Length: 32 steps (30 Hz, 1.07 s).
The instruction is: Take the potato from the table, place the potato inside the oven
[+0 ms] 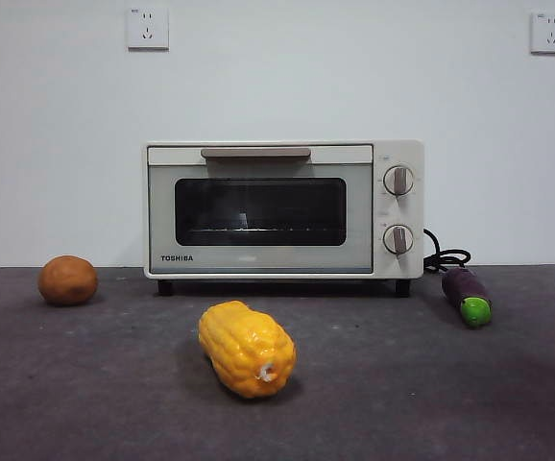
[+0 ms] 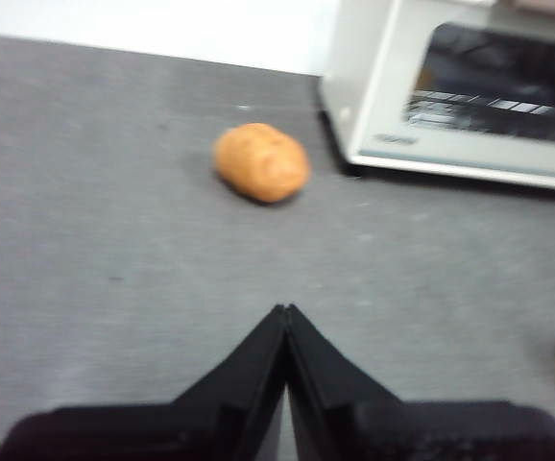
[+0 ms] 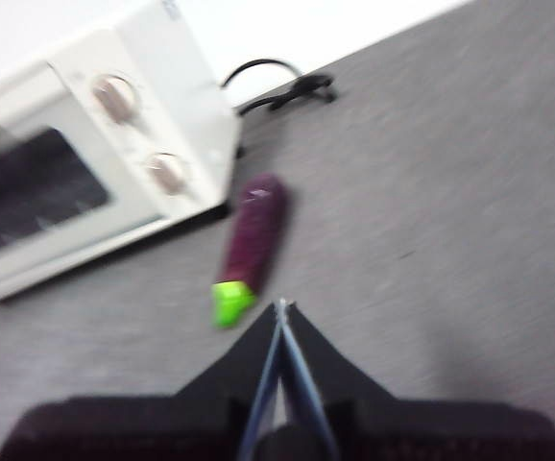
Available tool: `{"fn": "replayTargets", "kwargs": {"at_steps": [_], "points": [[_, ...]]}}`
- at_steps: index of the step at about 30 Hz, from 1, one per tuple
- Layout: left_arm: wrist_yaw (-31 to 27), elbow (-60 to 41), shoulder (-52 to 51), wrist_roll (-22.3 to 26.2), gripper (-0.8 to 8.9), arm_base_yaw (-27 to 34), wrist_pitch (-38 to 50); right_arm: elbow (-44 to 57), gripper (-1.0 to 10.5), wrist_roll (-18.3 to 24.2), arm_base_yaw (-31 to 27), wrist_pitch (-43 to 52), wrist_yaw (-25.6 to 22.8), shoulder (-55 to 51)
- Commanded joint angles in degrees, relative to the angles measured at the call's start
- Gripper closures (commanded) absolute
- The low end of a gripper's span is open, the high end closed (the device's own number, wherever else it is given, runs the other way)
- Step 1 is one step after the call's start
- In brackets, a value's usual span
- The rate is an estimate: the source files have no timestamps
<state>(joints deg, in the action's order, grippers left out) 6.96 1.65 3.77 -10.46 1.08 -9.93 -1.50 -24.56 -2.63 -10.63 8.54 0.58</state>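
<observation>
front: small rounded reddish-brown potato [image 1: 67, 279] on dark grey table [image 1: 431, 403], left of shut cream-white oven [image 1: 282, 210] | left wrist: left gripper [image 2: 285, 313] clenched, empty, well short; potato likely firm, light, matte, take across the middle | right wrist: right gripper [image 3: 280, 309] clenched well short of purple eggplant [image 3: 250, 245]

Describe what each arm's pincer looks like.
The left pincer has two matte black wedge-shaped jaws tapering to a point from a broad black base. The right pincer looks the same, with a bluish-grey inner edge. No cables or markings show.
</observation>
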Motion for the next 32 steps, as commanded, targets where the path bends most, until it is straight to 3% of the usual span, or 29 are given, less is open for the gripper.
{"fn": "replayTargets", "kwargs": {"at_steps": [1,4,10,17,29,32], "points": [[1.5,2.8,0.3,-7.2,8.19,0.1,0.5,-1.1,9.5,-13.6,0.0,0.3,6.0,-0.1],[1.6,6.2,1.0,-8.3,8.19,0.1,0.4,-3.9,9.5,-17.7,0.0,0.2,11.6,-0.1],[2.7,15.1,5.6,-8.5,8.19,0.1,0.2,-12.5,9.5,-18.0,0.0,-0.2,16.7,0.0],[4.3,25.9,16.2,-8.5,8.19,0.1,0.2,-24.9,9.5,-17.3,0.0,-2.1,17.0,1.9],[17.8,41.5,38.7,-9.4,8.18,-0.3,1.0,-42.7,9.5,-16.5,0.0,-3.0,15.5,14.1],[21.0,45.6,45.0,-9.5,8.18,-0.4,0.9,-45.5,9.5,-13.9,0.0,-3.7,18.5,17.6]]}}
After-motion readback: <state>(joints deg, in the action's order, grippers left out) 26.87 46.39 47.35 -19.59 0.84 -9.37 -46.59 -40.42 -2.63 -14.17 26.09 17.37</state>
